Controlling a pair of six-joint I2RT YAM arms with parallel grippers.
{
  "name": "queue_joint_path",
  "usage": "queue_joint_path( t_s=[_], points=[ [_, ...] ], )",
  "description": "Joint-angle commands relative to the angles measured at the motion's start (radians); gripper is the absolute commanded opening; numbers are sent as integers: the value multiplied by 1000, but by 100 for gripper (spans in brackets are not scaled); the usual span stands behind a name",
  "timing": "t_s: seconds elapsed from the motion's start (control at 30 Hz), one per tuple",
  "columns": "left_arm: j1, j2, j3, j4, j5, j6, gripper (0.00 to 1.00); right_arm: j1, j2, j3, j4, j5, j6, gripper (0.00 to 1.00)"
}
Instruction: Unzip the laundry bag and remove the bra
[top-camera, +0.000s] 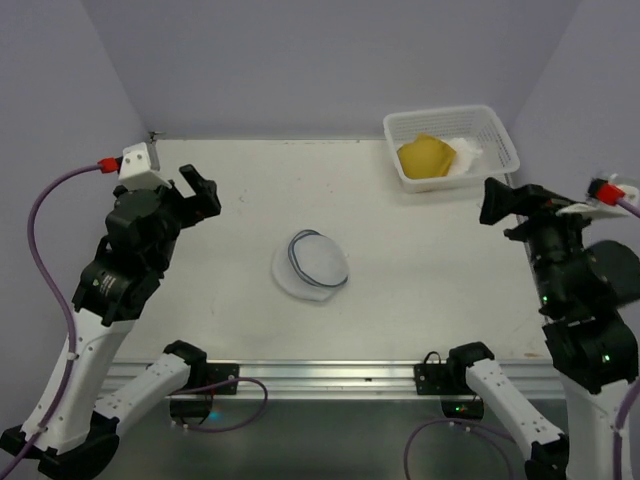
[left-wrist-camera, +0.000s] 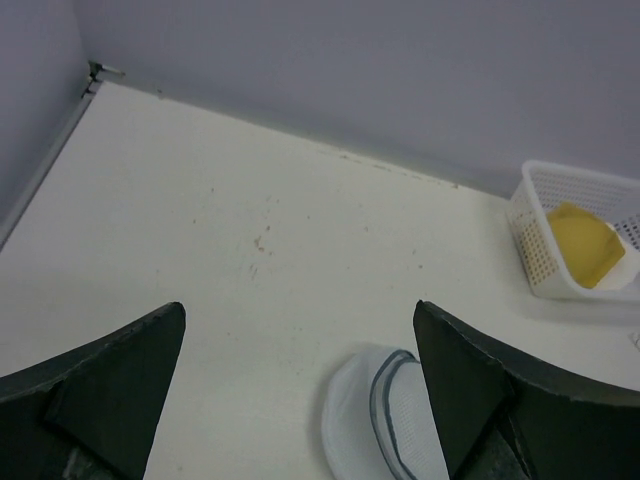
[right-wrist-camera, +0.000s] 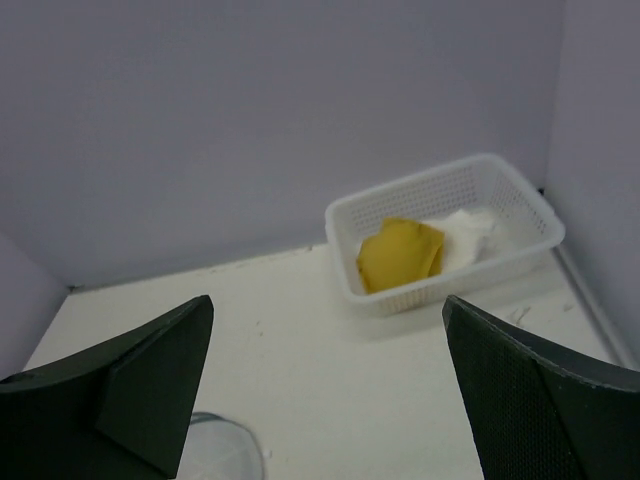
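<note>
White tabletop (top-camera: 420, 300) bore the domed white laundry bag (top-camera: 311, 266), blue-grey zipper ringing it, between the empty, wide-spread left pincer (top-camera: 200, 188) and right pincer (top-camera: 493, 201); only the overhead view showed it whole.

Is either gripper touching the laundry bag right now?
No, in the top view the laundry bag lies alone mid-table, with the left gripper and right gripper open off to either side, apart from it.

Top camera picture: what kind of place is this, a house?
Probably a robot lab booth: left arm and right arm bolted to a white table, plain walls close around, a laundry bag and basket on it.
</note>
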Motion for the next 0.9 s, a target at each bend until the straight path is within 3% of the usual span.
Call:
queue_joint_path(
  t_s=[0.0, 0.37, 0.87],
  points=[
    [8, -11, 119, -12, -48, 116, 100, 0, -79, 30, 20, 106, -159, 99],
    [7, -11, 360, -27, -100, 199, 100, 2, -236, 59, 68, 104, -242, 99],
    [7, -92, 320, 35, -131, 187, 100, 2, -231, 114, 117, 60, -250, 99]
  ],
)
